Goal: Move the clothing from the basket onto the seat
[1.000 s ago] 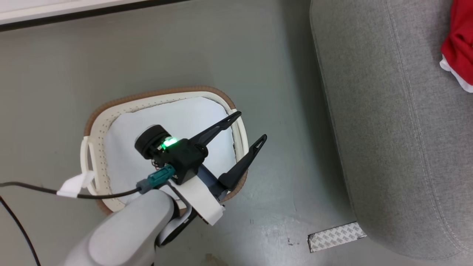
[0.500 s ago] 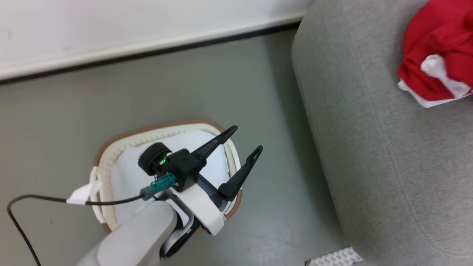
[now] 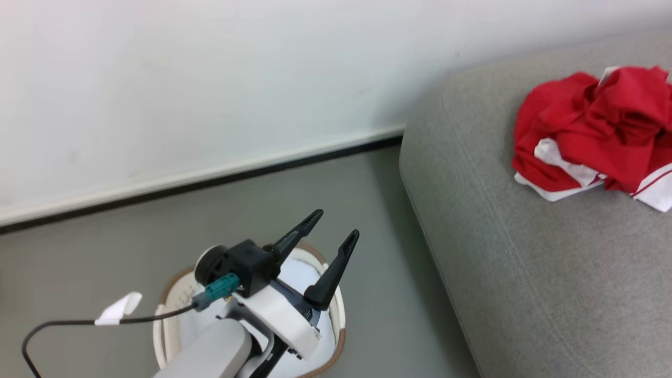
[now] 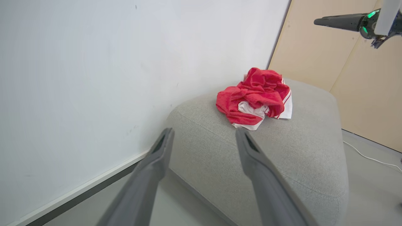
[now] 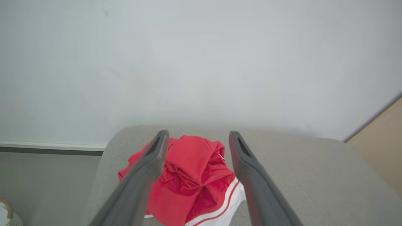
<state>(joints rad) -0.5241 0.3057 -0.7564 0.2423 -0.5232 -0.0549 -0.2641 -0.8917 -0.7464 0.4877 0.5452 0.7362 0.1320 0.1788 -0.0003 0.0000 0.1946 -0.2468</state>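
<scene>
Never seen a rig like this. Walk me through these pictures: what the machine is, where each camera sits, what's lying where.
It is a wheeled two-armed robot. The head camera looks down: its left gripper, open and empty, hangs above the cream basket on the floor. The red and white clothing lies heaped on the grey seat. The other two cameras sit on the wrists, each looking along that arm's gripper. The right gripper, open too, points at the heap. Nothing is held.
</scene>
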